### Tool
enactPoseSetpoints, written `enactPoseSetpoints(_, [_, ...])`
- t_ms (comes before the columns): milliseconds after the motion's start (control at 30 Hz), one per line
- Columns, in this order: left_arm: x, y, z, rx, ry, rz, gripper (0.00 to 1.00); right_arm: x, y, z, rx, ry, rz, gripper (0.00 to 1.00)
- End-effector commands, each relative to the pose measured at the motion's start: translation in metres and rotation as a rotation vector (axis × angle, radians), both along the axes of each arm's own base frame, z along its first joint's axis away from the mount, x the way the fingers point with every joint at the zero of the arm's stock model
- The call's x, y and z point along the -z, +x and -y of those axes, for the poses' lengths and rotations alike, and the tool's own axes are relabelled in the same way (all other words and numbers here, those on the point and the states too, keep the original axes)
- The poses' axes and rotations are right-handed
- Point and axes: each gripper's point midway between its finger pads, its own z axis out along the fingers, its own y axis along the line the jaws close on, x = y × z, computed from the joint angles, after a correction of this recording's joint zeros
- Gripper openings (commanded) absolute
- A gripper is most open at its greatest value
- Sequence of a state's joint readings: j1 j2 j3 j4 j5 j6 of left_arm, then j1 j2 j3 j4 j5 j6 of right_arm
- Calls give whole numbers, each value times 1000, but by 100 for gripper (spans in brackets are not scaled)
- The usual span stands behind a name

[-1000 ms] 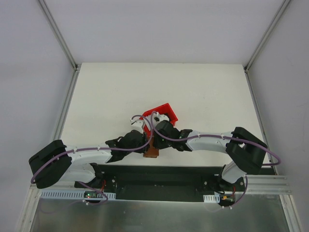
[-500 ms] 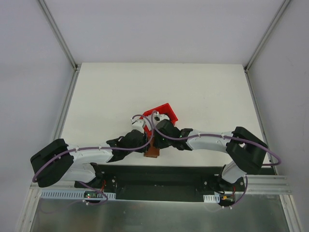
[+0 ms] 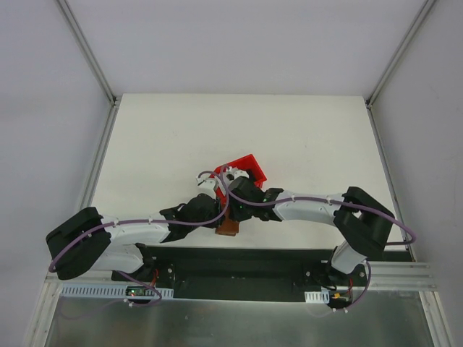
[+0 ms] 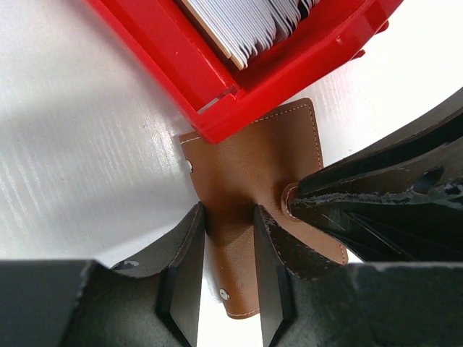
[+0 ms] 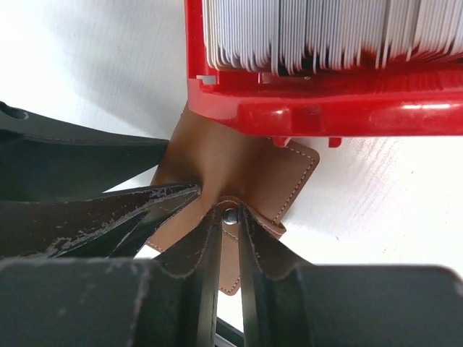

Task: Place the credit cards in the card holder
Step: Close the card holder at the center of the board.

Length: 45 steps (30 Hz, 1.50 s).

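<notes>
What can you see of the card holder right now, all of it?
The card holder is a flat brown leather-like wallet with pale edge stitching and small metal snap studs. It sits on the white table. Its far edge meets the corner of the red tray. The left gripper pinches its near part, and the right gripper is closed on its snap tab. Its inside is not visible.

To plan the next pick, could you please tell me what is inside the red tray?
A dense row of pale credit cards, standing on edge, fills part of the red tray. The tray's floor beneath them is covered.
</notes>
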State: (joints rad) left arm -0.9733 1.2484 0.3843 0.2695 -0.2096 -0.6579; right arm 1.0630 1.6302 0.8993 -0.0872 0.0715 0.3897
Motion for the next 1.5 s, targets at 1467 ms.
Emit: enactPoseSetpoints(1467, [12,-11,-9,7,25,-48,27,94,-93,43,1,-454,-129,7])
